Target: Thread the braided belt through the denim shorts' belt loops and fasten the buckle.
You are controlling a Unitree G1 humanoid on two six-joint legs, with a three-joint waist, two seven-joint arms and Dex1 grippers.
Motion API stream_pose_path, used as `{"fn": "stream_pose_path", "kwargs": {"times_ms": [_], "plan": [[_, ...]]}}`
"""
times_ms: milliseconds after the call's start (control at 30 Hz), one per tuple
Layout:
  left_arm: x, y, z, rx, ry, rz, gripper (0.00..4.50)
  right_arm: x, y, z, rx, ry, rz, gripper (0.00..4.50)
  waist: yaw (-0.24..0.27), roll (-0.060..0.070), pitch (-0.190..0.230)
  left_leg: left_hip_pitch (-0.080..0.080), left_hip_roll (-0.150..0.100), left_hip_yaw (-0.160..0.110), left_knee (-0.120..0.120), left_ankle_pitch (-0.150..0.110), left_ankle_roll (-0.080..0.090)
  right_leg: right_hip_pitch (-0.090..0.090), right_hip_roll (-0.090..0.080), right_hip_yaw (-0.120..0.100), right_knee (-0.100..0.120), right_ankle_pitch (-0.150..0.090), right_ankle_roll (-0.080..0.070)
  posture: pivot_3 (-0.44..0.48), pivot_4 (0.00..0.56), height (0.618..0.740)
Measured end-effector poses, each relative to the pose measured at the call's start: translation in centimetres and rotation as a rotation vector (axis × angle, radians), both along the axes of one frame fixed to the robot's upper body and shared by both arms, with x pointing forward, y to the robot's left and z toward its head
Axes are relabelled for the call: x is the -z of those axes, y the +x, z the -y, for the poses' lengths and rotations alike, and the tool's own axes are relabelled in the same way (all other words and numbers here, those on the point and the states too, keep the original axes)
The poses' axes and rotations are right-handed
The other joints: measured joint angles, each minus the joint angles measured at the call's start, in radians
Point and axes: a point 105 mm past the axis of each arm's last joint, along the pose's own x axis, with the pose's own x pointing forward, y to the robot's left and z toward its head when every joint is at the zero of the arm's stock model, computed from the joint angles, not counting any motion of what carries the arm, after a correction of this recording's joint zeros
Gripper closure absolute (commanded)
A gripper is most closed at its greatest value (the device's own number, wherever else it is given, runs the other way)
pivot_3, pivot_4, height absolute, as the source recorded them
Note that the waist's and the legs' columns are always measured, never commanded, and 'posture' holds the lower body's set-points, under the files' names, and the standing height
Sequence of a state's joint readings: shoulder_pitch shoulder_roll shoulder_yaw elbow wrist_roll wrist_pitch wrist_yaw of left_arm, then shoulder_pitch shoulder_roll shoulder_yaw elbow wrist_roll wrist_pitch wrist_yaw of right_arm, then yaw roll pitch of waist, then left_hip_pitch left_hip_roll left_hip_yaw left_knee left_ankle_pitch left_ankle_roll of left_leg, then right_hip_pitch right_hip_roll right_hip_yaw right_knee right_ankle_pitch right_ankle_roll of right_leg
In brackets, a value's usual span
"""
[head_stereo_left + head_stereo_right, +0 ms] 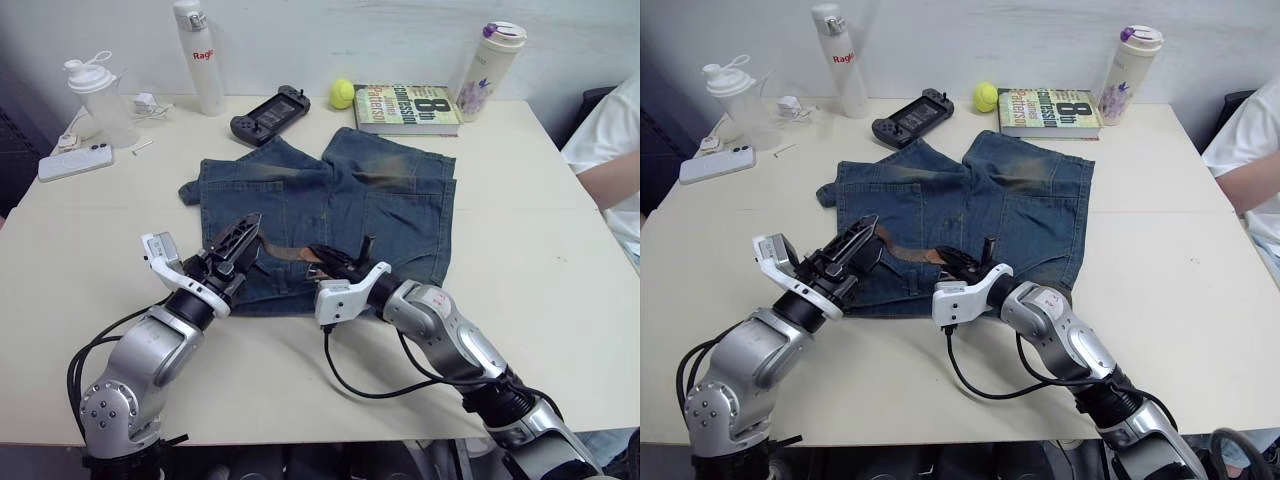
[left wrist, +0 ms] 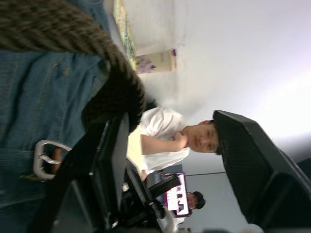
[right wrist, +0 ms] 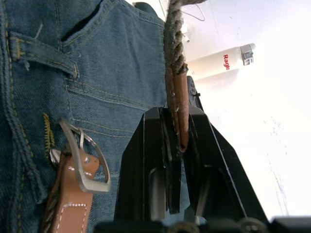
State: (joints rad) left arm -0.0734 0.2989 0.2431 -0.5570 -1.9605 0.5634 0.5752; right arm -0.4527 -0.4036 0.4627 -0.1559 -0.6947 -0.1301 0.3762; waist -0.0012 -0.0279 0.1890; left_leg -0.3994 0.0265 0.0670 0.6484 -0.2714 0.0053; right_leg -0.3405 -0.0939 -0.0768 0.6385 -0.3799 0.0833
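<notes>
bare table (image 1: 520, 260) beside denim shorts (image 1: 400, 200), bottles (image 1: 200, 55), book (image 1: 405, 108) behind

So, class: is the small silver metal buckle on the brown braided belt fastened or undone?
Undone. The silver metal buckle lies open on the faded blue denim shorts, while the right gripper pinches the belt's tan leather tip apart from it.
</notes>
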Motion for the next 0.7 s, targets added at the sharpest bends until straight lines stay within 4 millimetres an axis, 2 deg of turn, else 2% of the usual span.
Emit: {"fn": "stream_pose_path", "kwargs": {"times_ms": [333, 500, 600, 700], "plan": [[3.3, 0.8, -0.8, -0.020, -0.028, -0.135, 1.40, -0.5, -0.7, -0.3, -0.037, -0.002, 0.020, 4.50, 0.000, 0.000, 0.000, 0.000, 0.000, 0.000, -0.001, 0.000, 0.000, 0.000, 0.000, 0.000, -0.001, 0.000, 0.000, 0.000, 0.150, 0.740], [3.0, 1.1, -0.5, -0.018, -0.015, -0.143, 1.40, -0.8, -1.0, -0.8, -0.051, -0.006, 0.017, 4.50, 0.001, 0.001, 0.000, 0.000, 0.000, -0.001, 0.000, 0.000, 0.000, 0.001, 0.000, 0.000, -0.001, 0.000, 0.000, 0.000, 0.150, 0.740], [3.0, 1.1, -0.5, -0.017, -0.013, -0.141, 2.06, -0.9, -0.9, -0.4, -0.047, -0.017, 0.038, 4.50, 0.000, 0.001, 0.000, -0.001, 0.000, -0.001, -0.001, 0.000, 0.000, 0.000, 0.000, 0.000, -0.002, 0.000, 0.000, 0.000, 0.150, 0.740], [2.9, 1.0, -0.6, -0.012, -0.013, -0.133, 3.47, -0.8, -0.9, -0.4, -0.047, -0.021, 0.048, 4.50, 0.000, 0.001, 0.000, 0.000, 0.000, -0.001, -0.001, 0.000, 0.000, 0.000, 0.000, -0.001, -0.001, 0.000, 0.000, 0.000, 0.150, 0.740]]}}
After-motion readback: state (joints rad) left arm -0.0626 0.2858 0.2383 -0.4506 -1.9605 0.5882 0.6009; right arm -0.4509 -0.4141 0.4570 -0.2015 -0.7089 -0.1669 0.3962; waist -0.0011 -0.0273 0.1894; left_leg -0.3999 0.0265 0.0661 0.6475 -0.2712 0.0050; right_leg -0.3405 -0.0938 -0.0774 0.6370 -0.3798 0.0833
